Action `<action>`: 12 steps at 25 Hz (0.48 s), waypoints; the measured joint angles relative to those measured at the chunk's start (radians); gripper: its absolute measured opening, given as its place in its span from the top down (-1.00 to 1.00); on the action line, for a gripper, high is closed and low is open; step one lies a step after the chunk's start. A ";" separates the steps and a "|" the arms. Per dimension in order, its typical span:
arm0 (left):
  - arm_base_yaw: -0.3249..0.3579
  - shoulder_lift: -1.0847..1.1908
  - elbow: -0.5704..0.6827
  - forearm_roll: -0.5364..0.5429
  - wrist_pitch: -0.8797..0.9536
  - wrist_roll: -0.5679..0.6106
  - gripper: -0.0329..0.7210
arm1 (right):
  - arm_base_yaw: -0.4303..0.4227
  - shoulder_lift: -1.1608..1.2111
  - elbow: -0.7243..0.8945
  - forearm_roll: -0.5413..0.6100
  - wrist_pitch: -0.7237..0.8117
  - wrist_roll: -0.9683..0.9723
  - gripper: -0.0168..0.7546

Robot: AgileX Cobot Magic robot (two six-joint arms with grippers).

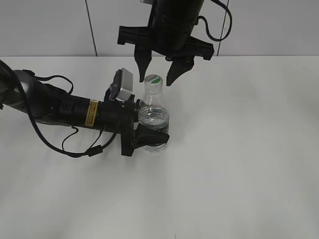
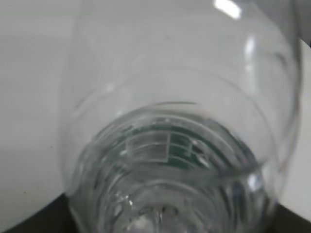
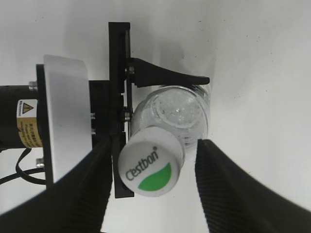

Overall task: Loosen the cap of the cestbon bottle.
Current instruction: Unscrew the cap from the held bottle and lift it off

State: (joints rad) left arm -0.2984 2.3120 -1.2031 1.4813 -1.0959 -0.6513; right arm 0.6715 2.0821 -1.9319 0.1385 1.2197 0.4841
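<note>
The clear cestbon bottle (image 1: 153,119) stands upright on the white table. My left gripper (image 1: 149,137) is shut on its lower body from the left. The left wrist view is filled by the bottle (image 2: 180,145), with its green label showing through the plastic. The white cap (image 1: 154,80) with a green leaf mark sits on the neck. My right gripper (image 1: 157,79) hangs above it, open, with one finger on each side of the cap and not touching it. In the right wrist view the cap (image 3: 150,161) lies between the open fingers (image 3: 153,165).
The white table (image 1: 239,149) stretches around the bottle. A white tiled wall (image 1: 50,25) stands behind. The left arm's black body and cables (image 1: 65,114) lie across the table's left side.
</note>
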 joint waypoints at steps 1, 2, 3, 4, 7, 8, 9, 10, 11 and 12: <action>0.000 0.000 0.000 0.000 0.000 0.000 -0.18 | 0.000 0.000 0.000 0.000 0.000 0.000 -0.13; 0.000 0.000 0.000 0.000 0.000 0.000 -0.18 | 0.000 0.000 0.000 0.000 0.000 0.000 -0.13; 0.000 0.000 0.000 0.000 0.000 0.000 -0.18 | 0.000 0.000 0.000 -0.001 0.000 0.000 -0.13; 0.000 0.000 0.000 0.000 0.000 0.000 -0.18 | 0.000 0.000 0.000 -0.001 0.000 0.000 -0.13; 0.000 0.000 0.000 0.000 0.000 0.000 -0.18 | 0.000 0.000 0.000 -0.001 0.000 0.000 -0.13; 0.000 0.000 0.000 0.000 0.000 0.000 -0.18 | 0.000 0.000 0.000 -0.001 0.000 0.000 -0.13; 0.000 0.000 0.000 0.000 0.000 0.000 -0.18 | 0.000 0.000 0.000 -0.001 0.000 0.000 -0.13; 0.000 0.000 0.000 0.000 0.000 0.000 -0.18 | 0.000 0.000 0.000 -0.001 0.000 0.000 -0.13; 0.000 0.000 0.000 0.000 0.000 0.000 -0.18 | 0.000 0.000 0.000 -0.001 0.000 0.000 -0.13; 0.000 0.000 0.000 0.000 0.000 0.000 -0.18 | 0.000 0.000 0.000 -0.001 0.000 0.000 -0.13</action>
State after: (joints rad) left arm -0.2984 2.3120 -1.2031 1.4813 -1.0959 -0.6513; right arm 0.6715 2.0821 -1.9319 0.1377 1.2197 0.4841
